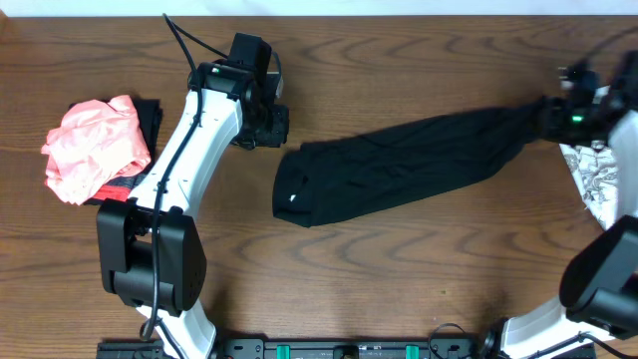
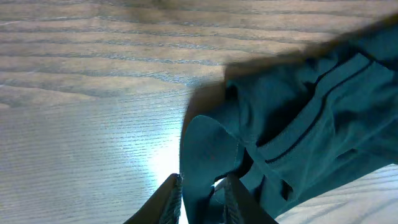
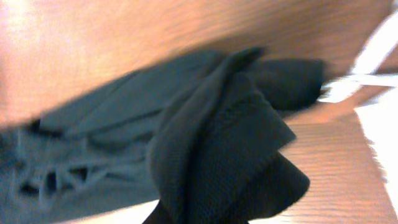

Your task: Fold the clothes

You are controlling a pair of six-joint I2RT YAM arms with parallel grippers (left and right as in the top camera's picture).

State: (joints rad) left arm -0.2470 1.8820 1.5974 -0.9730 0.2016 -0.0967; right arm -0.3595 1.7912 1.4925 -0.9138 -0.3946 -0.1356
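Across the brown wooden table (image 1: 399,269), your long black fabric garment (image 1: 399,165) lies stretched out. It looks limp and light, likely to sag. Your right gripper (image 1: 548,108) clamps its bunched right end, and your left gripper (image 2: 202,199) hovers over its left end. Corners are the best hold.

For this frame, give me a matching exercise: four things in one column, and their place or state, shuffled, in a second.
Column A
1. long black fabric garment
2. crumpled coral-pink fabric garment
3. white leaf-patterned cloth
4. right pincer

Column B
a. shut on one end of the black garment
b. bunched in a heap beside the left arm
c. stretched out across the middle of the wooden table
d. lying at the table's edge by the right arm

Pairs: 1-c, 2-b, 3-d, 4-a
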